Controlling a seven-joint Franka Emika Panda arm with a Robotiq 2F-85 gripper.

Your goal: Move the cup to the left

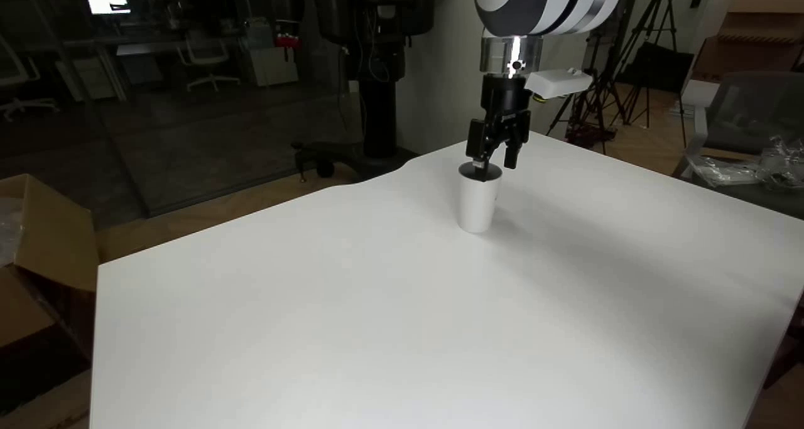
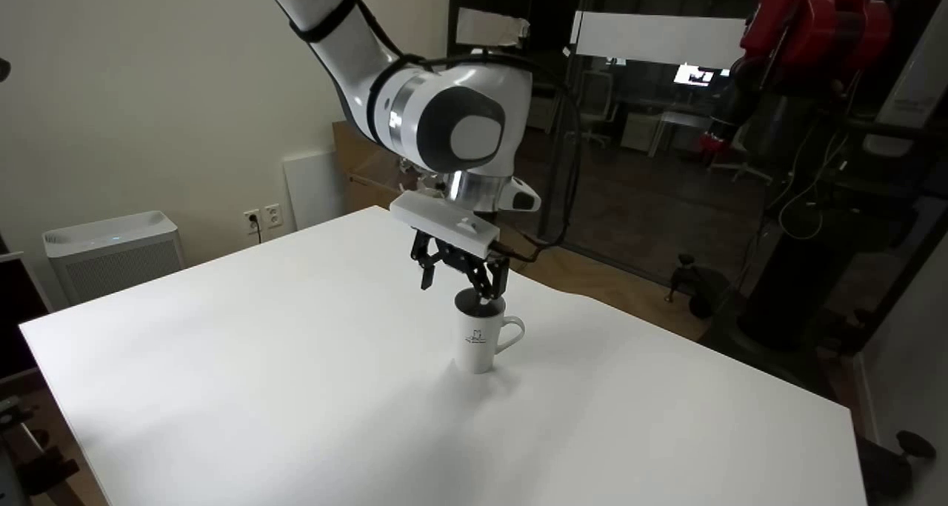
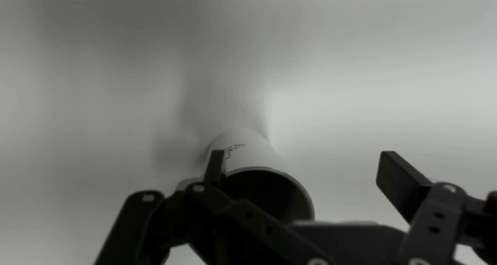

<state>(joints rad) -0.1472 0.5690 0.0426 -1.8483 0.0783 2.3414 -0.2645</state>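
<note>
The white cup (image 1: pixel 477 204) stands upright on the white table. In an exterior view the cup (image 2: pixel 474 349) shows a small dark logo and a handle pointing right. Its dark round mouth faces up, and the cup (image 3: pixel 252 156) lies low and about midway across in the wrist view. My gripper (image 1: pixel 496 164) is just above the cup with its fingers wide apart, and the same gripper (image 2: pixel 458 287) shows this in an exterior view. In the wrist view the gripper (image 3: pixel 303 156) has its left finger over the cup's rim and its right finger off to the side. I cannot tell whether the left finger touches the cup.
The white table (image 1: pixel 301 303) extends around the cup on all sides. An open cardboard box (image 1: pixel 56 234) stands beyond a table edge. An air purifier (image 2: pixel 115 254) stands on the floor past the table. A glass partition and a second robot stand behind.
</note>
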